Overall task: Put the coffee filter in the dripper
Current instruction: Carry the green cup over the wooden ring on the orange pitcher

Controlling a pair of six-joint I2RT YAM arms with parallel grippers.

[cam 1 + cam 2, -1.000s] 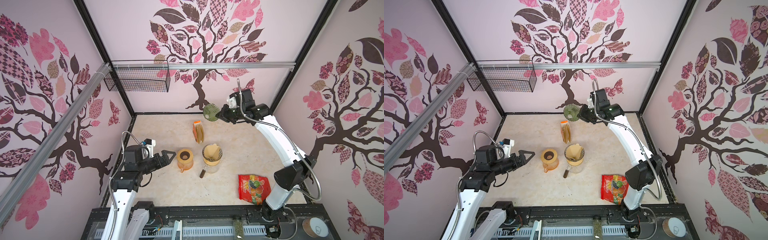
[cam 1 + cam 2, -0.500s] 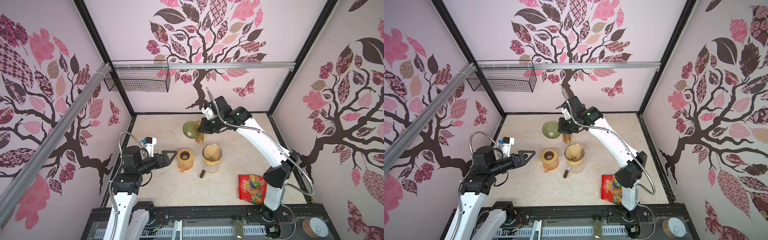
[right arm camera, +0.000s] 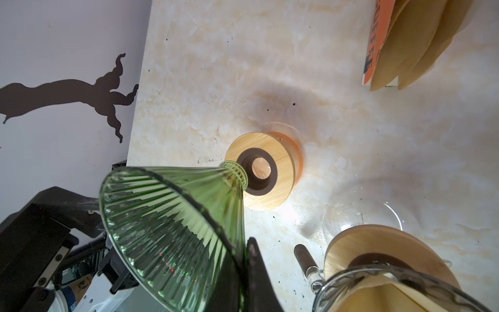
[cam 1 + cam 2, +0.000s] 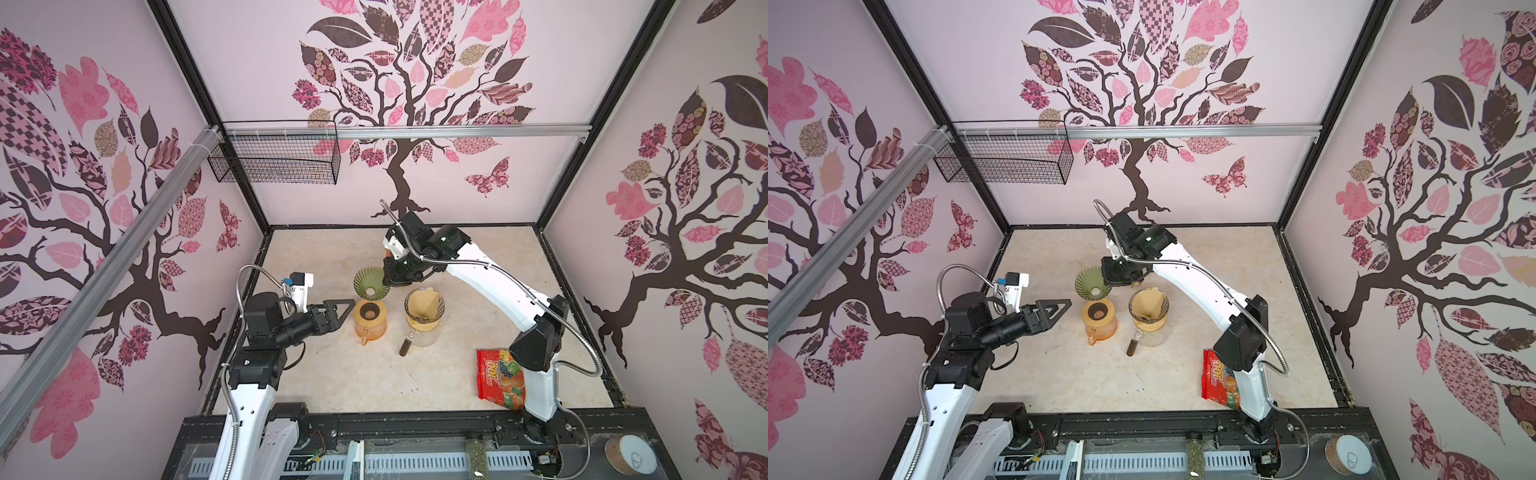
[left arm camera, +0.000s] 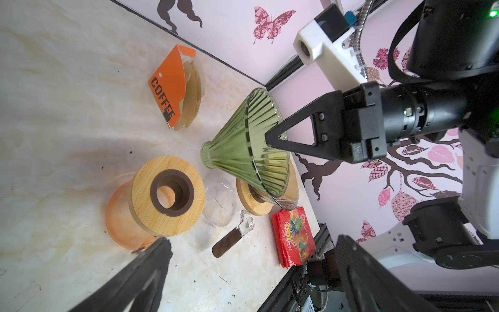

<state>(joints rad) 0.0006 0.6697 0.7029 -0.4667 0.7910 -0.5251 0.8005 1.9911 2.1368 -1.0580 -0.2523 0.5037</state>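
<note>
My right gripper (image 4: pixel 388 279) is shut on the rim of a green ribbed glass dripper (image 4: pixel 371 283) (image 3: pixel 175 224), held tilted in the air. The dripper's narrow end hangs just above the wooden collar of an orange carafe (image 4: pixel 370 318) (image 3: pixel 263 170). An orange "COFFEE" pack of brown coffee filters (image 5: pixel 186 89) (image 3: pixel 405 40) lies behind it on the table. A second, clear dripper (image 4: pixel 424 305) holds a brown paper filter and sits on a clear carafe (image 4: pixel 424 336). My left gripper (image 4: pixel 345 307) (image 5: pixel 253 241) stands open and empty, just left of the orange carafe.
A red snack packet (image 4: pixel 500 378) lies at the front right, by the right arm's base. The clear carafe's dark handle (image 4: pixel 405 345) points toward the front. A wire basket (image 4: pixel 274 160) hangs high on the back left wall. A can (image 4: pixel 629 455) sits off the table, front right.
My right arm has carried the green dripper from the back of the table forward and left to just above the orange carafe. The left gripper has barely moved.
</note>
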